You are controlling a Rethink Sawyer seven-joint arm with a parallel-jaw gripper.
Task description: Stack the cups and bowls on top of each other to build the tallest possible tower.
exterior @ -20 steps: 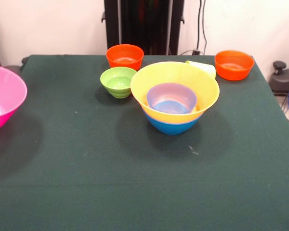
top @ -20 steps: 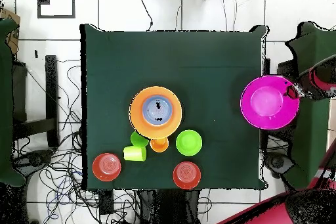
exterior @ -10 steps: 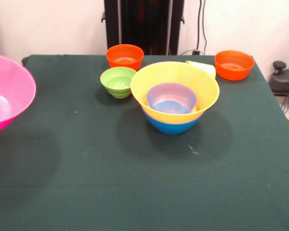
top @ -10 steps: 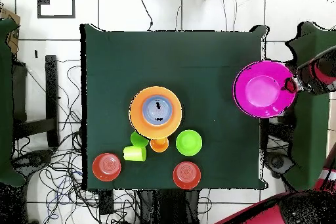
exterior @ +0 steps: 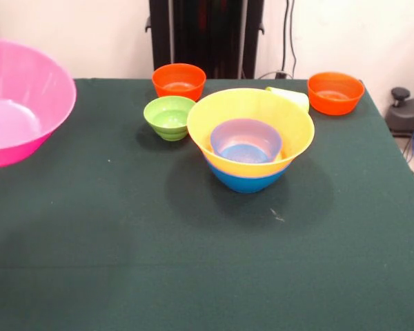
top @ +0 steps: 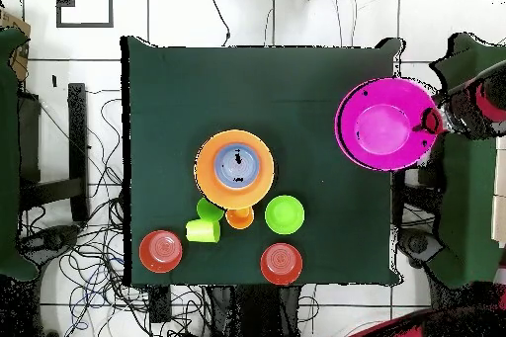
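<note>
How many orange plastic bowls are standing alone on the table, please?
2: one glossy orange plastic bowl stands at the table's far edge behind the small green plastic bowl; the other orange plastic bowl stands near the far right corner. No others show, though the big nested stack might hide something.

Pink bowl (exterior: 21, 103); yellow-orange bowl (exterior: 290, 138); dark green table (exterior: 193, 262).

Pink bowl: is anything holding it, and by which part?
The large pink bowl hangs over the table's edge, held at its rim on the side away from the tower. The holder is dark and ragged; it is a gripper.
</note>
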